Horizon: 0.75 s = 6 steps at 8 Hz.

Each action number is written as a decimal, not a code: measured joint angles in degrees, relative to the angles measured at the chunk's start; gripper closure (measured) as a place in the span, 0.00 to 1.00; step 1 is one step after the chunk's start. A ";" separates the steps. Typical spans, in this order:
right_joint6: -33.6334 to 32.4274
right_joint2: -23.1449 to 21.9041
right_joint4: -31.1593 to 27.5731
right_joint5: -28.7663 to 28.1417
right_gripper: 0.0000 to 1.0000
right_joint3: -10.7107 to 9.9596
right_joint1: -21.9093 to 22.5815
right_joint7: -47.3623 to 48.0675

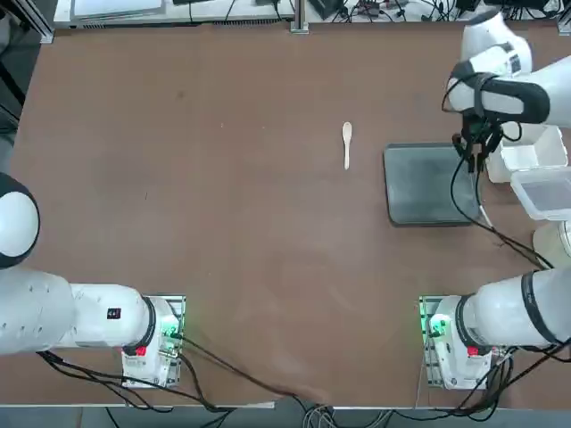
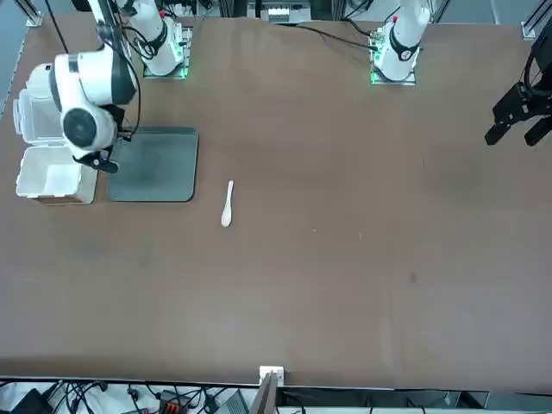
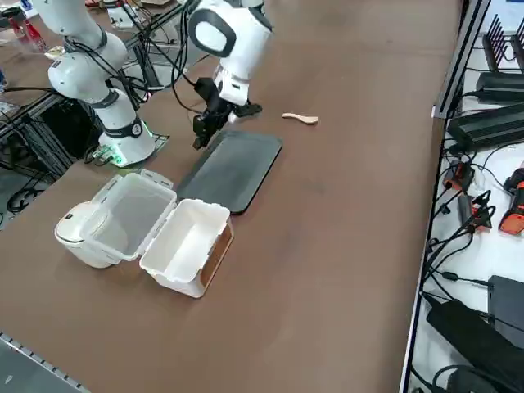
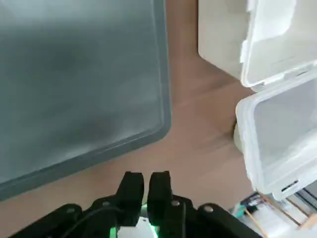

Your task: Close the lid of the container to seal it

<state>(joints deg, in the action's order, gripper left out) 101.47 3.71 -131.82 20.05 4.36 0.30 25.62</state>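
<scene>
Brown bench [image 3: 344,270] underneath everything, seen from the side camera. Nearest, lower left of the frame, the container [image 3: 180,266] sits open, its lid [image 3: 139,214] flopped back to the left, partly over a round whitish thing [image 3: 82,233]. Behind it is the grey tray [image 3: 233,168], then the claw [image 4: 146,173] near top centre: just a narrow gap, nothing gripped. Tip: I'd nudge under the lid's free edge, swing it over the hinge, then press evenly round the rim.

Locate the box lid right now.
Right side view: the lid is swung open, hinged on the container, on its side away from the dark tray's far end, over the round whitish object.
</scene>
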 joint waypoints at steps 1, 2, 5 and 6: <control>-0.16 1.02 -1.34 3.29 0.88 0.02 0.13 0.08; -0.16 1.60 -3.26 7.00 0.89 0.03 0.37 0.20; -0.08 2.30 -8.52 16.05 0.97 0.00 0.52 0.52; 0.05 3.42 -9.61 17.25 0.98 -0.05 0.52 0.56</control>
<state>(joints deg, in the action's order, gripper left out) 101.52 7.13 -141.43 37.30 4.31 0.81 26.18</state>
